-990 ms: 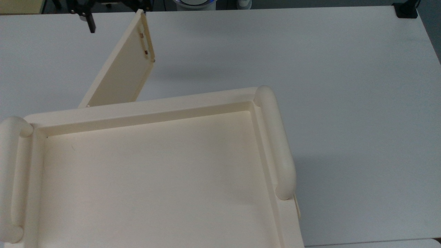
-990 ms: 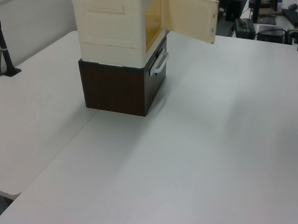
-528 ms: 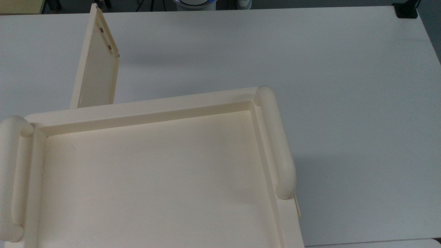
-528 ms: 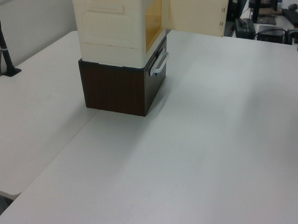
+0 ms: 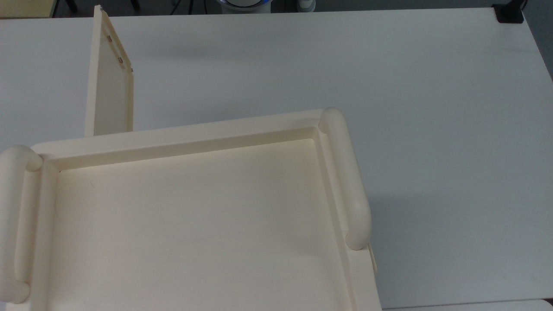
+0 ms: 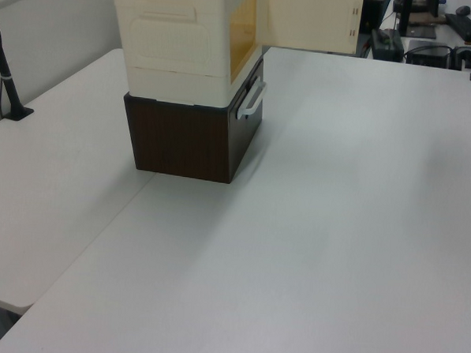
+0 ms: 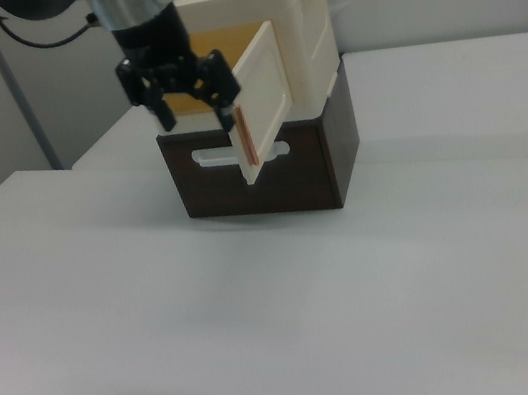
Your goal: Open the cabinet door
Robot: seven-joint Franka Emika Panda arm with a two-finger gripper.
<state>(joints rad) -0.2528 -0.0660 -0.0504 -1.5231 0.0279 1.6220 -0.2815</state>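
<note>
The cabinet (image 5: 194, 224) is cut off by the top view's bottom and left edges (door (image 6: 311, 21) top cropped in left view).

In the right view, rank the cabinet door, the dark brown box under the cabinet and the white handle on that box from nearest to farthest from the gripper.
Measured from the gripper in the right view:
1. The cabinet door, swung open, its free edge just to the right view's right of the fingers.
2. The white handle, below the gripper on the box front.
3. The dark brown box, judged by its middle, lower and to the right view's right.
</note>
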